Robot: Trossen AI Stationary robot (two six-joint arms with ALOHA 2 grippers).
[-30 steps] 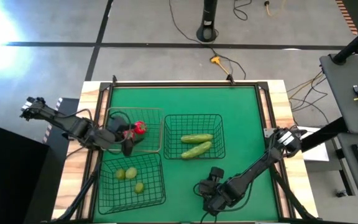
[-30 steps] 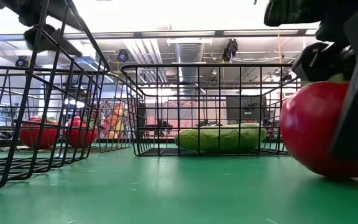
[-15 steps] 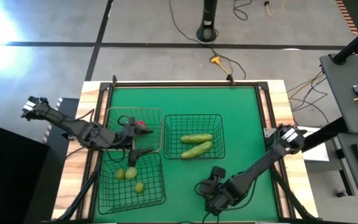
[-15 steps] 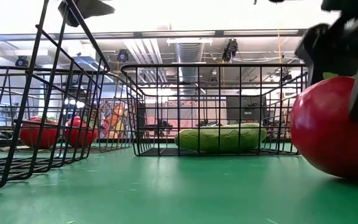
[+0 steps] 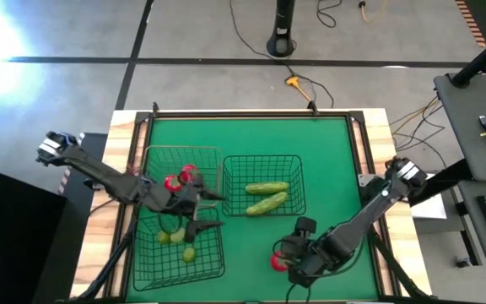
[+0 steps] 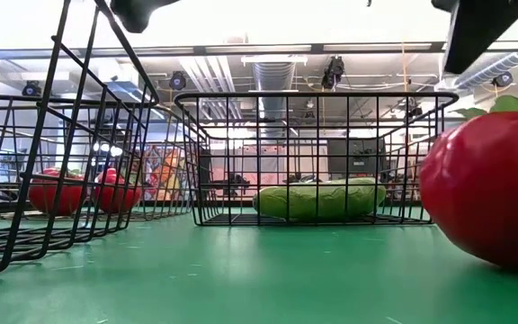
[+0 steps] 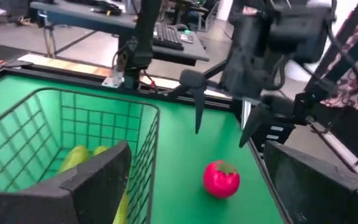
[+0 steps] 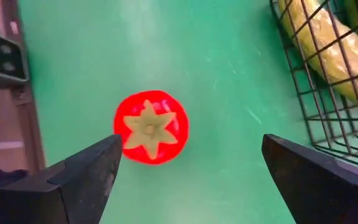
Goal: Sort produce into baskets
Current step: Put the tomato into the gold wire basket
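A round red tomato (image 5: 279,262) with a green star-shaped top is seen lying on the green table (image 5: 327,169), near the front edge. The right end effector (image 5: 294,253) is held just above it, fingers spread wide and holding nothing. Farther back, two long green cucumbers (image 5: 267,196) are seen in the middle basket (image 5: 262,185). The left end effector (image 5: 207,209) is held open beside the two left baskets, empty.

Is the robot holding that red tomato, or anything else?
No, nothing is held. The right pincer hangs open above the red tomato, which sits free on the green table. The left pincer is open and empty too.
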